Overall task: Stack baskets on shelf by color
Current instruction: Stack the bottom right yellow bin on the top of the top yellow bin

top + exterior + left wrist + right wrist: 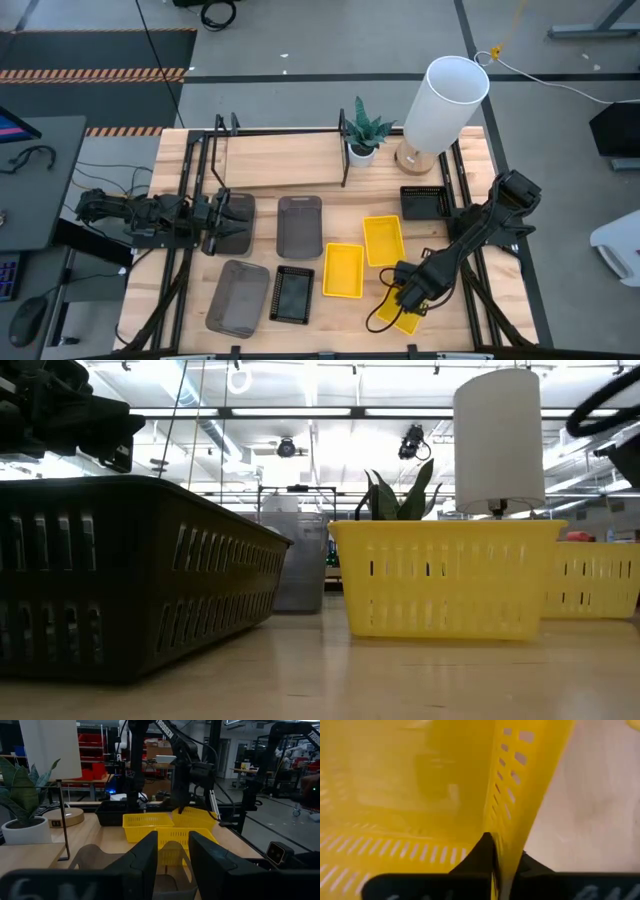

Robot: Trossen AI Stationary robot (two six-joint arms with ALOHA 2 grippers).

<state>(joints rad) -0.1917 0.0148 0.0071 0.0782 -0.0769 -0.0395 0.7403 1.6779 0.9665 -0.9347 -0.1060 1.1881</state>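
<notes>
Several baskets lie on the table: two yellow ones [343, 270] [383, 240], grey ones [299, 225] [238, 297] and black ones [292, 295] [423, 202]. A third yellow basket [408, 322] lies near the table's near right corner, and my right gripper [410, 298] is shut on it, pointing down. My left gripper [225, 222] stands open and level over another grey basket [95, 860] at the left, with nothing between its fingers. The shelf [280, 160] runs along the far side, a wooden board between black posts. My right gripper pinches one side wall [517, 810] of the yellow basket at its rim, one finger [482, 852] inside the basket and one outside. The fingers come from above, pointing down. Whether the basket is clear of the table, I cannot tell.
A white lamp [445, 105] and a small potted plant [365, 135] stand at the shelf's right end. Black frame rails [180, 260] run along both table sides. Bare wood shows along the near edge [400, 680].
</notes>
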